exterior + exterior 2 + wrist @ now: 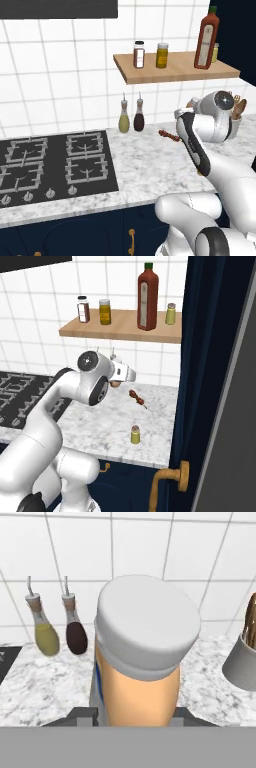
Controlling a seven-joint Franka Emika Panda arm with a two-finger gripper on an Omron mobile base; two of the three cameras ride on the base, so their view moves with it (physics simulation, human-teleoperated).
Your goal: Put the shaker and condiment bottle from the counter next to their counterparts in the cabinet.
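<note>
Holding the condiment bottle (137, 662) upright, the gripper (132, 714) has its 2 jaws clamped on it above the counter (145, 165); the shaker (135, 434) stands near the counter edge.

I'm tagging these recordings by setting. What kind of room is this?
A rendered home kitchen, most likely: a black gas hob set into a white-grey marbled stone counter, a white tiled wall, and a light-wood shelf board holding bottles and jars.
</note>
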